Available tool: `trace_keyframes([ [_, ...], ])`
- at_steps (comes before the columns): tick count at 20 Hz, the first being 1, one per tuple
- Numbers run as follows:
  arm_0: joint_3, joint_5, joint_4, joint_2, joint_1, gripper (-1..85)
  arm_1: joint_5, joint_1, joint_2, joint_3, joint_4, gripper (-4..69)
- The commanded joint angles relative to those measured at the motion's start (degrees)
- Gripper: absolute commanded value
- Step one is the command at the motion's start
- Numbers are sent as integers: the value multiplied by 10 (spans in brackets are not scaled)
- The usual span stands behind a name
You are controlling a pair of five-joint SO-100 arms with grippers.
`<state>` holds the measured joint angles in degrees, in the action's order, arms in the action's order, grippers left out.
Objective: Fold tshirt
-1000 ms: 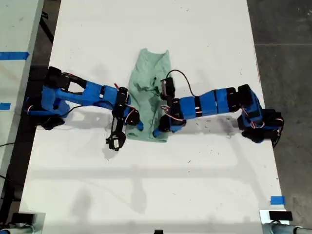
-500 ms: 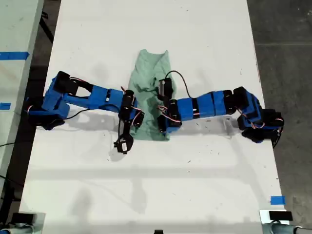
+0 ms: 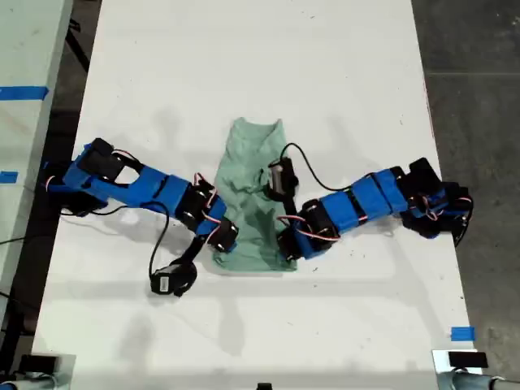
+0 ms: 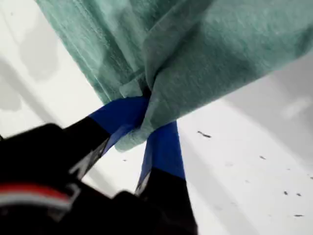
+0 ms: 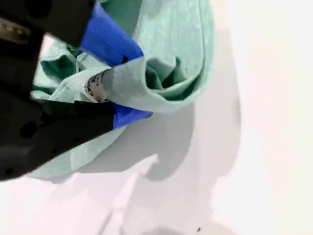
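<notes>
One mint-green tshirt (image 3: pixel 253 203) lies rumpled on the white surface (image 3: pixel 325 73) between my two grippers, my first gripper (image 4: pixel 146 115) and my second gripper (image 5: pixel 117 93) each with jaws clenched on a bunched fold of it.

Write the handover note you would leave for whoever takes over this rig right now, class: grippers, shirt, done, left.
My first gripper: shut on the tshirt, fabric bunched between its jaws.
My second gripper: also shut on the tshirt, on folded cloth near the white label.
Tshirt: mid-table, narrow lengthwise strip, an arm at each side of its near end in the exterior view.
Done: sides appear folded in.
Left: probably the end-over-end fold, then release.
</notes>
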<state>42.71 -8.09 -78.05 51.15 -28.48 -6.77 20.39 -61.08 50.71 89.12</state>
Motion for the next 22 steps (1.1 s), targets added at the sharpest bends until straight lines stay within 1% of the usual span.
trace_keyframes([
  [1,-29,14,56,39,-61,0,22,71,-27,-62,-15,-17],
  [3,-29,16,86,43,-70,0,29,86,-32,-69,-26,-17],
  [4,-29,4,88,53,-62,0,20,76,-38,-69,-24,-17],
  [6,-29,-51,58,91,-21,0,-18,32,-60,-72,16,-17],
  [8,-26,-138,17,148,50,0,-91,-40,-111,-47,41,-17],
  [11,-22,-273,-44,204,191,0,-222,-178,-221,40,46,-17],
  [12,-20,-307,-55,212,242,0,-273,-232,-248,62,46,-17],
  [14,-17,-381,-58,215,331,0,-369,-329,-276,86,43,-17],
  [15,-7,-397,-57,209,369,0,-407,-365,-278,91,38,-17],
  [16,8,-426,-44,201,398,0,-439,-394,-278,109,22,-17],
  [17,20,-447,-29,184,424,0,-466,-420,-278,147,-13,-17],
  [20,18,-470,29,60,491,4,-508,-495,-256,301,-169,-19],
  [21,-1,-475,45,2,512,29,-519,-522,-229,338,-222,-12],
  [22,-21,-471,59,-54,535,87,-513,-547,-184,350,-249,41],
])
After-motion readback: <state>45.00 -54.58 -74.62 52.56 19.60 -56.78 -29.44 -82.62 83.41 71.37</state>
